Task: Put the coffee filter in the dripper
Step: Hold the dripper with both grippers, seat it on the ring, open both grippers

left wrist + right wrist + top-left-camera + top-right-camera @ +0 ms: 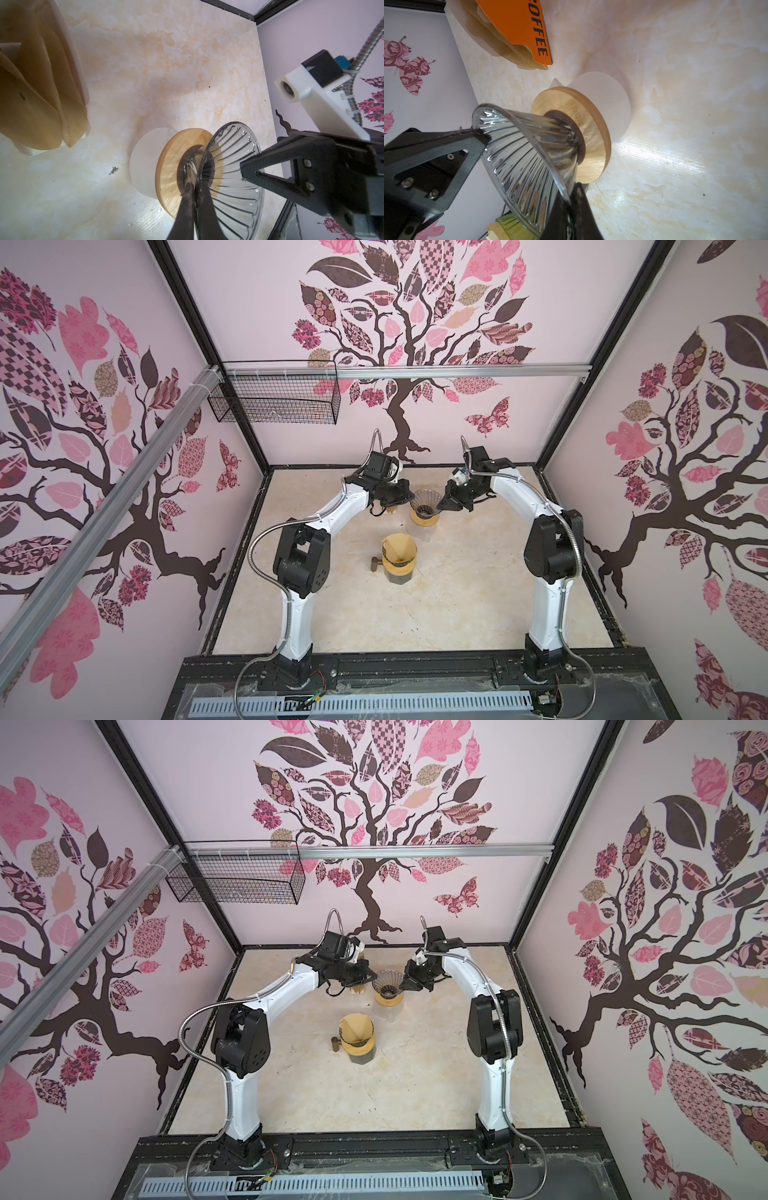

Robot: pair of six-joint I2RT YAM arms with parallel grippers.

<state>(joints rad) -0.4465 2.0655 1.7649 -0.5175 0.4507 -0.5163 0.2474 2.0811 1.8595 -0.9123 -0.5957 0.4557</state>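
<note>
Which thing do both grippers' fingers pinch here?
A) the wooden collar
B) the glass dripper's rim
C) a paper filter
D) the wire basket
B: the left gripper and right gripper each clamp the rim of the glass dripper, from opposite sides.

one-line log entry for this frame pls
left hand: shut on dripper rim | right hand: shut on opposite rim | dripper: on wooden collar, no filter inside | filter stack: unheld

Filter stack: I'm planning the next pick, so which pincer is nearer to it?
Left. The left pincer, shut on the rim of the glass dripper, has the filter stack just beside it; the right pincer grips the opposite rim, across the dripper from the stack.
</note>
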